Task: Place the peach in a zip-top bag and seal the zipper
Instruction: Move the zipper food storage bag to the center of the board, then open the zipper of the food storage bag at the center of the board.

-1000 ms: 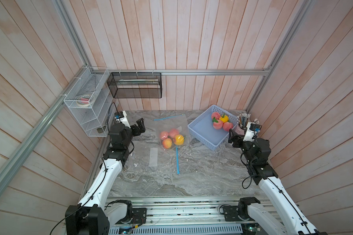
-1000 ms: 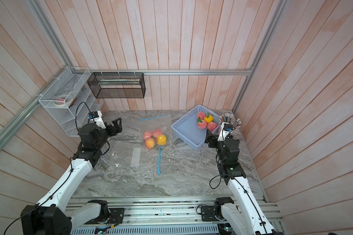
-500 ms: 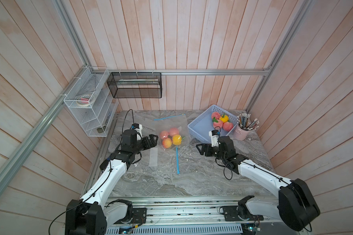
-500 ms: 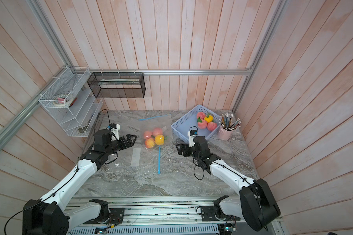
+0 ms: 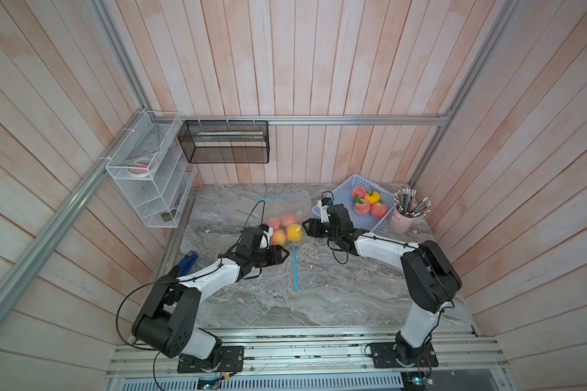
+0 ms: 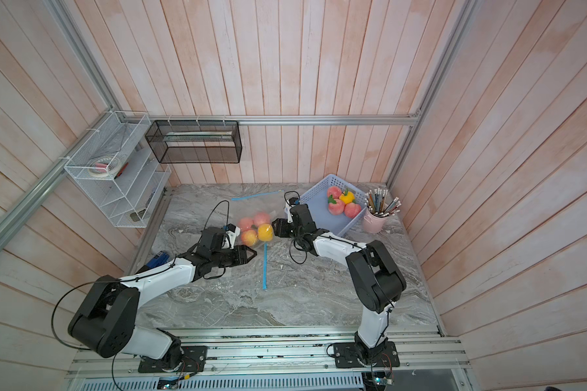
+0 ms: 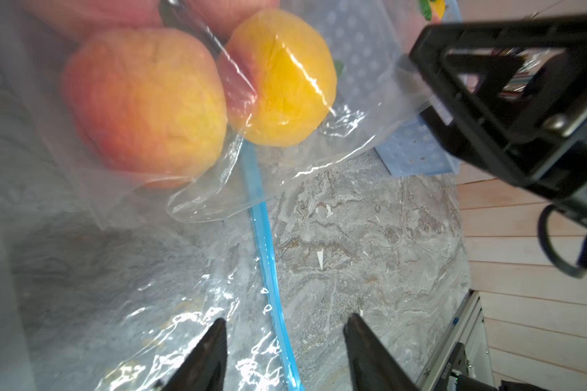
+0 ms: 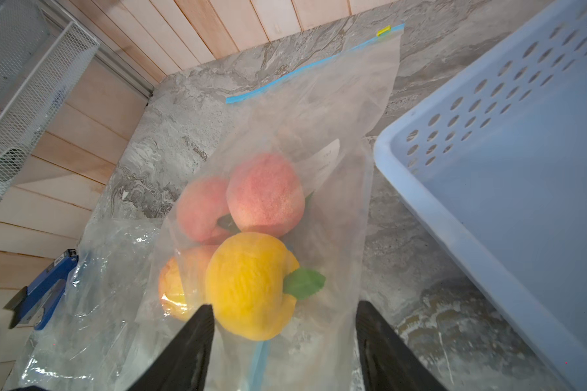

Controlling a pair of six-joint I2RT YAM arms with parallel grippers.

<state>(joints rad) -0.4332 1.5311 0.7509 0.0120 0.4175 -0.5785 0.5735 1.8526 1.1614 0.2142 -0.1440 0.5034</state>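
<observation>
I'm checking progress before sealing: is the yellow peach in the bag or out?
In: both wrist views show the yellow peach under the clear creased film of the bag.

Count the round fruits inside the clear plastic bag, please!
4 in the clear plastic bag: one pink peach, a second pink peach beside it, a yellow fruit beside an orange-red peach. More could hide underneath.

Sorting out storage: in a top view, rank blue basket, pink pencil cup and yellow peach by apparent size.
1. blue basket
2. pink pencil cup
3. yellow peach, clearly smaller than the cup
</observation>
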